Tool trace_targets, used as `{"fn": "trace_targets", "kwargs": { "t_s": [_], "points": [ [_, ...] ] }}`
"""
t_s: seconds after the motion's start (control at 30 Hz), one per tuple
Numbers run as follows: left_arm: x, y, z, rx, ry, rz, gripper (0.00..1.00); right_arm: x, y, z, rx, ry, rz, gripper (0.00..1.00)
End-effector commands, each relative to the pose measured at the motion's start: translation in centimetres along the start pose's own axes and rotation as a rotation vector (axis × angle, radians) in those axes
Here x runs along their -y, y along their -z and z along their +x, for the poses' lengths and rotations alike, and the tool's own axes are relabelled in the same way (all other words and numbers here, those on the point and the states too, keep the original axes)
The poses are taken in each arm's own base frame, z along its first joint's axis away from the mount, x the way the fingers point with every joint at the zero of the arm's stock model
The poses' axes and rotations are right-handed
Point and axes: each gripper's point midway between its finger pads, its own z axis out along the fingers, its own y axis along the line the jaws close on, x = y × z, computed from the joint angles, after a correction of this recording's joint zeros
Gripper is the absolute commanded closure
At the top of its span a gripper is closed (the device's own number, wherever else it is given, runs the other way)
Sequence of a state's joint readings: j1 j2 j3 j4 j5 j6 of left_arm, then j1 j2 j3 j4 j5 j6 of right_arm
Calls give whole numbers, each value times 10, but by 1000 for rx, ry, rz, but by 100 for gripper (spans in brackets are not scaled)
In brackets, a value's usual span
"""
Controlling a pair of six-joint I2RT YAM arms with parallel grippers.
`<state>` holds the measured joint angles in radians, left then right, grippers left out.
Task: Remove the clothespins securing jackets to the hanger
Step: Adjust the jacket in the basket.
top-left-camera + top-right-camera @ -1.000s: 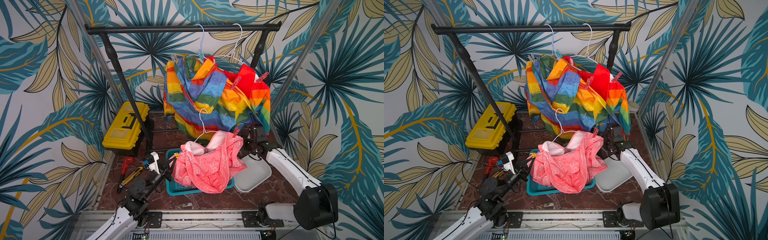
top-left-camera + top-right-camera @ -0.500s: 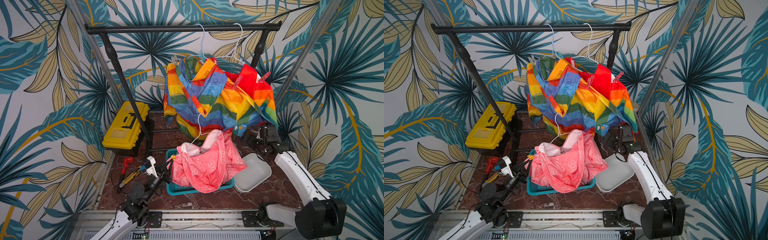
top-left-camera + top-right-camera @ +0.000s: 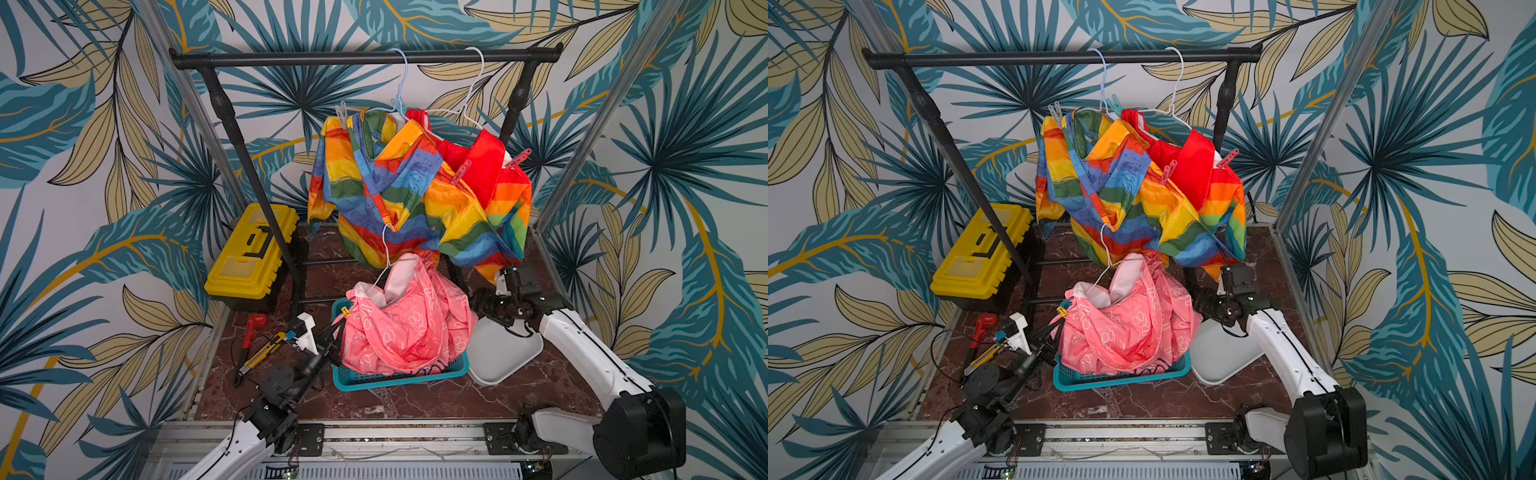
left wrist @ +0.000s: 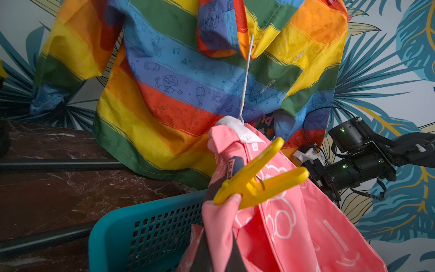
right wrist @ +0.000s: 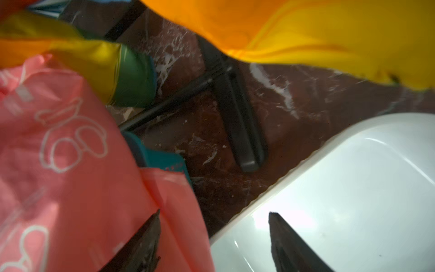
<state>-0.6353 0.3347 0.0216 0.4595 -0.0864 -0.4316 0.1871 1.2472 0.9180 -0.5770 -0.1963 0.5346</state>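
Because the pins are light, stiff plastic on a spring, each should give way only to a squeeze on its two splayed tails, not to a pull on the cloth. Nearest, the left end effector (image 3: 334, 332) is closed, apparently pinching a fold of the pink jacket (image 4: 294, 223) at the edge of the basket (image 4: 141, 230). That jacket is thin and soft and looks slippery. It would likely slide and swing if tugged, so a hold on it seems useful while a pin comes off. Just above the fold, the yellow pin (image 4: 256, 181) bites the jacket's shoulder. Its tails point away from the cloth and stand free, which makes them the place to grip.

Beyond the basket, the right end effector (image 5: 213, 226) hangs partly open and holds nothing. One fingertip is over the pink cloth and one is over the white tray (image 5: 353, 188) on the counter (image 5: 270, 113).

Farther back, the pink jacket's hanger (image 3: 386, 245) reaches up to the rainbow jackets (image 3: 415, 199) on the rail (image 3: 365, 58). Two pink pins (image 3: 461, 172) sit by the red hood, and their tails stick out clear.
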Motion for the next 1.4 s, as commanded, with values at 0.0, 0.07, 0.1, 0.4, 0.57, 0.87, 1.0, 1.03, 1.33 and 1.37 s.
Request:
{"fn": "trace_targets", "kwargs": {
  "t_s": [0.0,0.07,0.1,0.4,0.57,0.87,1.0,1.03,1.33,1.37],
  "points": [
    [-5,-2,9,-50,-33,-30,100,-31,-11,7,-18,53,-88,26],
    [-6,-3,11,-60,-34,-36,100,-43,-18,12,-41,65,-107,26],
    [-6,-4,11,-62,-31,-37,98,-47,-20,14,-49,75,-114,27],
    [-10,-10,20,-110,-7,-63,80,-57,-8,17,12,213,13,31],
    [-11,-10,19,-106,-8,-71,81,-60,6,18,50,295,101,25],
    [-12,-8,12,-76,36,-82,55,-94,-8,38,3,321,-25,60],
    [-13,-7,12,-81,53,-92,37,-93,-30,46,-39,304,-22,67],
    [-14,-6,12,-81,61,-96,33,-91,-35,47,-45,301,-13,67],
    [-30,11,2,-20,144,-187,3,-75,-67,34,-63,214,29,72],
    [-32,14,1,-15,154,-200,1,-74,-70,31,-64,202,29,73]
  ]
}}
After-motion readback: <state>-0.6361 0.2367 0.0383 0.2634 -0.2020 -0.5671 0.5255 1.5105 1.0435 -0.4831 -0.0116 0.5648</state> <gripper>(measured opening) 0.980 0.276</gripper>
